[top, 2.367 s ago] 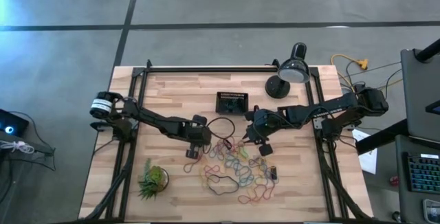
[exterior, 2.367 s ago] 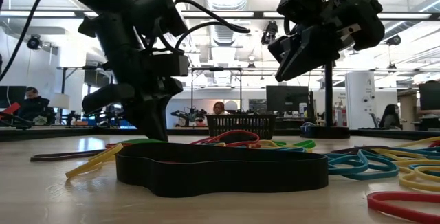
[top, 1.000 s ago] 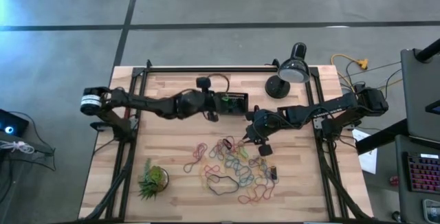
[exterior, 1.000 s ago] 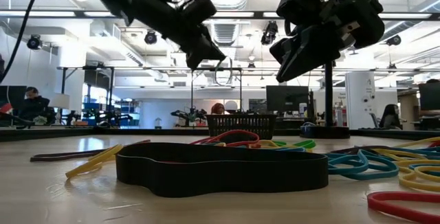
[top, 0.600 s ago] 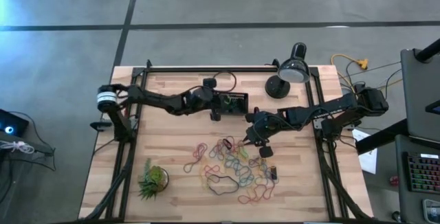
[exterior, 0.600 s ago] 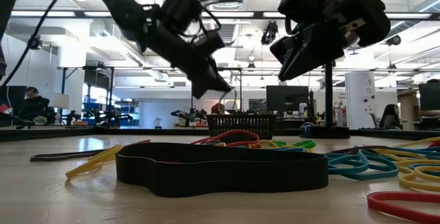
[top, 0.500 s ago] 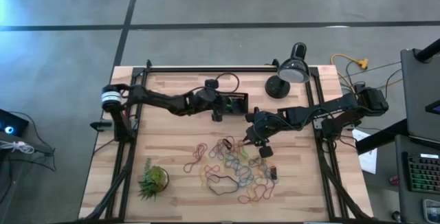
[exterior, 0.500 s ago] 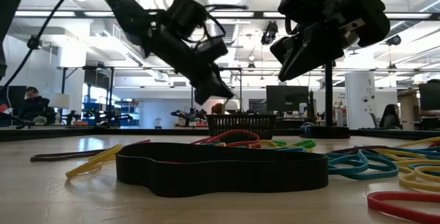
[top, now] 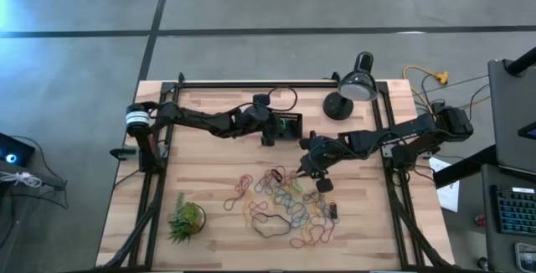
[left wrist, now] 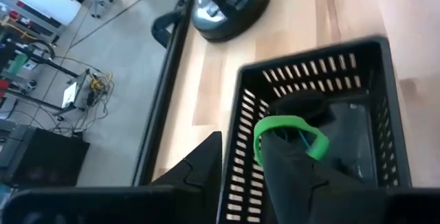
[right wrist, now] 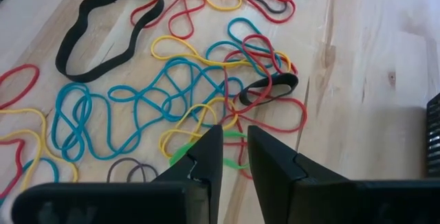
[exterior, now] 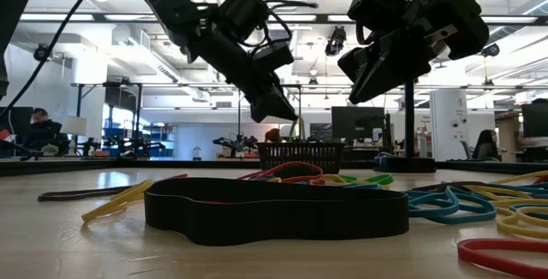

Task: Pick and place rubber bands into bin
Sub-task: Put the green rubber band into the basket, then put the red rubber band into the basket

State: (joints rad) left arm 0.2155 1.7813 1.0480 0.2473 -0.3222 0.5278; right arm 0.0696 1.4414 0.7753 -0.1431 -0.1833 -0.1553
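The black slotted bin stands at the table's far middle. My left gripper is over the bin's left end and open, one finger outside the wall and one above the inside. A green rubber band is looped on that inner finger. The other rubber bands lie loose in a many-coloured heap nearer the front edge. My right gripper hovers above the heap's far right side. Its fingers stand a narrow gap apart with nothing between them. My left gripper carries the green band's loop draped around the free end of one finger; it is not pinched between the two. The fingers slant down into the bin from the table's left side. The band hangs clear above the bin's floor.
A black desk lamp stands at the far right, close to the bin. A spiky green plant sits at the near left. In the low view a wide black band lies nearest the front edge.
My left gripper has moved toward the table's right edge and up over the bin's left end, tipping its fingers further from straight down, with the band hanging from it. My right gripper has kept still above the heap.
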